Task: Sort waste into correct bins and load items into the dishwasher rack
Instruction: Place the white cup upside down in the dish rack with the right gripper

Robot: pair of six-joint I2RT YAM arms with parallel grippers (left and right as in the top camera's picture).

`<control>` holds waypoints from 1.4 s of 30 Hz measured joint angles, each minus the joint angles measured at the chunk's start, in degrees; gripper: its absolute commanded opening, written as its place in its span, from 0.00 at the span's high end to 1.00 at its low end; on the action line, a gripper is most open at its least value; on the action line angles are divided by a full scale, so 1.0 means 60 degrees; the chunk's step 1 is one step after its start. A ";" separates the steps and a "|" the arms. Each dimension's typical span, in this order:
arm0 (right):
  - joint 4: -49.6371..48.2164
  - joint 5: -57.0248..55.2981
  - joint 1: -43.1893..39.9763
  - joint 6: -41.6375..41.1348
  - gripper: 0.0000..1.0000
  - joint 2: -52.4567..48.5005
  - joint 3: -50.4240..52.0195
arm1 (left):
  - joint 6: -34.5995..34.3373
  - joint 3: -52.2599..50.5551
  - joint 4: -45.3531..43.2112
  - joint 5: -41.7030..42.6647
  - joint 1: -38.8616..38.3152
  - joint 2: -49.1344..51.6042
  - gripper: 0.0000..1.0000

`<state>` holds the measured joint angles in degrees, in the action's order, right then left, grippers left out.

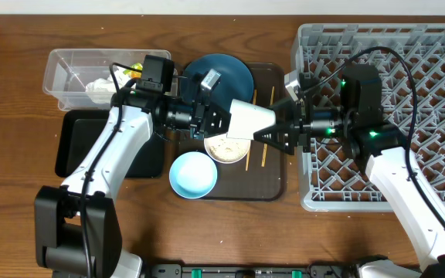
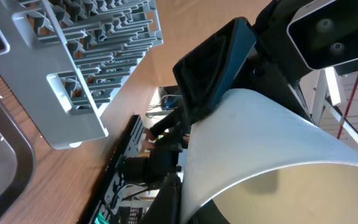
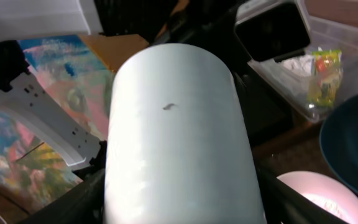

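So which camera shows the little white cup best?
The overhead view. There most of the white cup shows, lying sideways over the cream bowl. The right wrist view shows its round side in the middle, too close to see both its ends. The left wrist view shows only part of its wall and open rim.

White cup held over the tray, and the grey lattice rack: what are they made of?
The small white cup looks like glazed ceramic or hard plastic: smooth, opaque, soft sheen; can't tell which. The large grey lattice rack looks like moulded plastic: matte, thin uniform ribs and pegs.
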<state>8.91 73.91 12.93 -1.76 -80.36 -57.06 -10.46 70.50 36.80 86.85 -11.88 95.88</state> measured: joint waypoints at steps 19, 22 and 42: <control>0.0073 -0.0280 -0.0648 -0.0903 0.58 0.0000 0.0000 | 0.0051 0.0029 -0.0015 -0.0015 0.0000 0.0000 0.45; 0.0510 -0.0798 -0.1359 -0.1348 0.56 0.0047 0.0000 | 0.0033 0.0029 -0.0022 -0.0565 0.0051 0.0000 0.41; 0.9970 -0.9694 -0.2426 -0.1169 0.60 0.0776 -0.3920 | 0.0036 0.0036 0.0867 -0.7147 -0.0022 0.0000 0.41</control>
<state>68.73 15.75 -1.63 -8.78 -75.70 -80.58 -10.24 70.72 42.00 43.97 -12.01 95.88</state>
